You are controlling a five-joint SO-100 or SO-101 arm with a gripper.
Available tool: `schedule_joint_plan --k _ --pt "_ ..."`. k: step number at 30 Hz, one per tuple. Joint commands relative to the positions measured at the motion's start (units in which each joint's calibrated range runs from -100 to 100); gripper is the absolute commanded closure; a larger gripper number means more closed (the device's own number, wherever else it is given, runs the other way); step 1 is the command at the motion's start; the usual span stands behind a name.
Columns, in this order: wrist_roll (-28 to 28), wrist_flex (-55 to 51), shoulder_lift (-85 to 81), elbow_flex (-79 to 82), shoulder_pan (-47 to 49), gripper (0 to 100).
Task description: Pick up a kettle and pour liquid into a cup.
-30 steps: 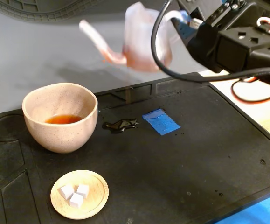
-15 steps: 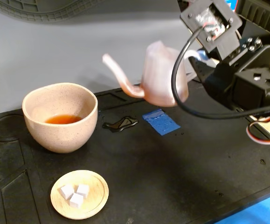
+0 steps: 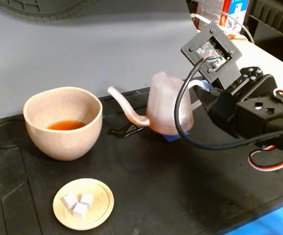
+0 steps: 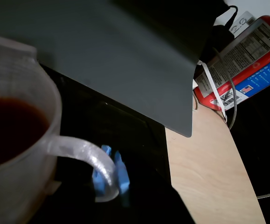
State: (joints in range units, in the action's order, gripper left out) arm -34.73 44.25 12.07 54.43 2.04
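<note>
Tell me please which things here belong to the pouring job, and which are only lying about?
Belong to the job:
- kettle, holding dark liquid
- cup, already with some amber liquid in it
- end effector, at the kettle's handle

Only lying about:
- wooden dish with white cubes
- black clip
- red and blue carton

Black printed arm [image 3: 258,115] here, blocky matte housings with small diamond cut-outs and screw heads, a square camera board on top, thick black cable looping out, red-white-black servo wires trailing behind.
</note>
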Motion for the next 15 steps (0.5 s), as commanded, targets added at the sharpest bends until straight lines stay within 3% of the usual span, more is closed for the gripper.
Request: schedule_joint_plan --k 1,5,7,15 --pt "-0.09 1.45 -0.47 -1.07 -0.94 99" --pt "-0.09 1.8 1.67 -1.25 -0.94 99" --pt "-0.09 8.46 7.89 -2.07 -0.86 99" --pt "0.28 8.54 9.77 -3.8 -0.86 99"
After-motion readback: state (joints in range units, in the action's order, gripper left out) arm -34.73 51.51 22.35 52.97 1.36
